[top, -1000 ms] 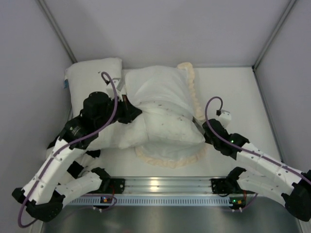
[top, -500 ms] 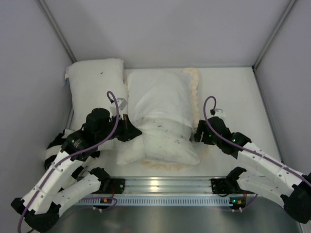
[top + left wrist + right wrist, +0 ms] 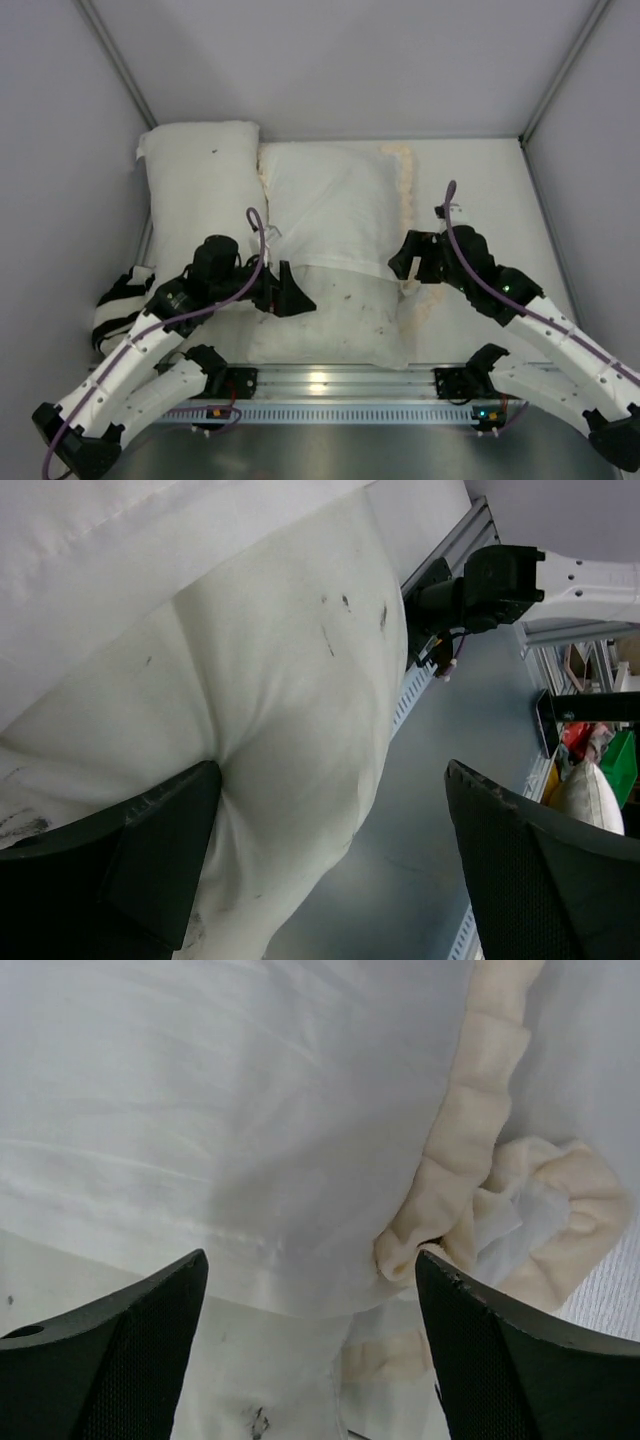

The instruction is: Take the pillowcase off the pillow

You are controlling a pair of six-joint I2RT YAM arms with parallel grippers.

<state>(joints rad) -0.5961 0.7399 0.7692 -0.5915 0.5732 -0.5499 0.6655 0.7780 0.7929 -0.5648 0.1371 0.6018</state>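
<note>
**Top view.** The pillowcase [image 3: 325,205] is shown cream-white face up at the middle of the table [image 3: 490,175], with its ruffled trim [image 3: 405,185] running along the right edge. The far part of the pillow [image 3: 340,320] is enclosed in the pillowcase. Its speckled near end is exposed, projecting from the opening toward the near edge of the table. The left gripper [image 3: 292,298] is placed at the left flank of the exposed end, spread wide with nothing clamped.

**Left wrist view.** One finger [image 3: 150,860] is seen against the pillow and the other well clear of it.

**Right side.** The right gripper [image 3: 405,265] is held over the pillowcase's opening hem, beside bunched trim, and is likewise wide apart and empty.

**Left side.** A second white pillow [image 3: 200,190] is laid just beside the pillowcase.
</note>
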